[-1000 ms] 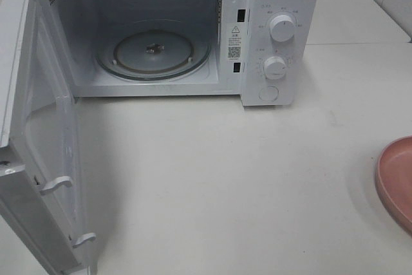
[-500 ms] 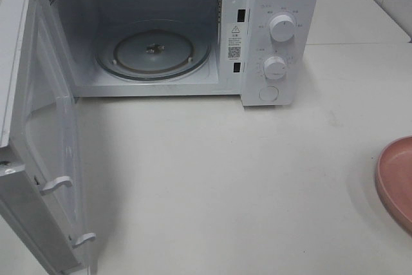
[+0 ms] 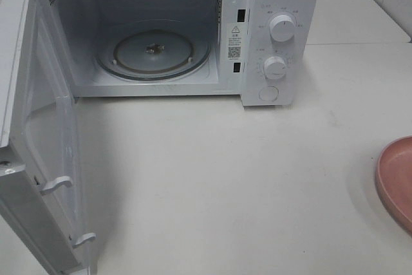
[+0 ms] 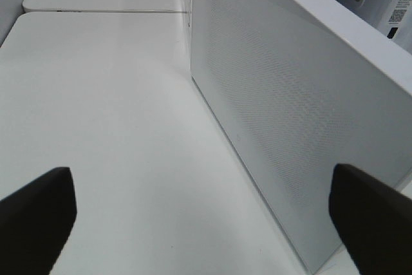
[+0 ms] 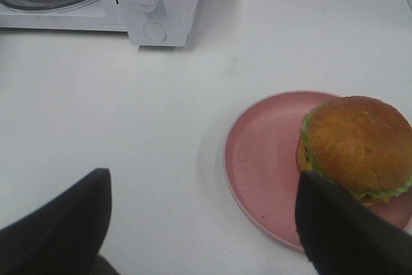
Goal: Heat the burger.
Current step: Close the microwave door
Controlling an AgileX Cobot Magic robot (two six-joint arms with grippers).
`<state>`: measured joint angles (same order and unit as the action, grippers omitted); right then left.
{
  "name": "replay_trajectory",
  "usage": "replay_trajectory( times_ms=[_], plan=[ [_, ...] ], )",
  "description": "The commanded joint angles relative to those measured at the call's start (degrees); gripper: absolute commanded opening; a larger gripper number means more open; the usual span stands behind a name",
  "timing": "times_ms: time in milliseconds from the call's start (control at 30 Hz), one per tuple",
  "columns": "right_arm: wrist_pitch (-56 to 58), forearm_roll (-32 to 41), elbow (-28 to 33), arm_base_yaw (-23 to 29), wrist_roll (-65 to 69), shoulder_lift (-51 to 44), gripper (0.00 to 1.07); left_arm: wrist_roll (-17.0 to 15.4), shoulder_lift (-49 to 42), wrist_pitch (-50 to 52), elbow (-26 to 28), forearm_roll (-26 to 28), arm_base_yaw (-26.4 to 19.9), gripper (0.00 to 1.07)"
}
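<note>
The burger [image 5: 354,149] is sitting at the 3 o'clock side of a pink plate [image 5: 261,159], itself lying at the 4 o'clock edge of the white table [image 3: 225,178], well apart from the microwave [image 3: 277,4] at 12 o'clock. It is looking soft and light, a glossy rounded bun over ruffled green lettuce, likely to squash or slide apart if pinched, so I am judging the smooth, stiff, shallow-rimmed plate to be the safer hold, taken at its rim on the bare 9 o'clock side. The right gripper [image 5: 206,223] is hovering above the plate with its dark jaws spread wide and carrying nothing. The left gripper [image 4: 206,214] is likewise standing wide and empty beside the microwave door [image 3: 38,159], which is hanging open at 8 o'clock, its panel showing a fine dotted mesh. Inside, the round glass turntable [image 3: 154,49] is lying bare, and two white ribbed dials [image 3: 282,27] are sitting on the glossy front.
</note>
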<state>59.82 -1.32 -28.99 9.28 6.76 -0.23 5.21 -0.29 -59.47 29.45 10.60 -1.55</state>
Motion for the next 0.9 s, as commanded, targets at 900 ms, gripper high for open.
replay_trajectory(
  times_ms=[900],
  plan=[
    [-0.29, -0.06, 0.00, -0.17, -0.80, -1.55, 0.76, -0.40, -0.46, 0.80, 0.11, 0.63, -0.29, 1.00]
  ],
)
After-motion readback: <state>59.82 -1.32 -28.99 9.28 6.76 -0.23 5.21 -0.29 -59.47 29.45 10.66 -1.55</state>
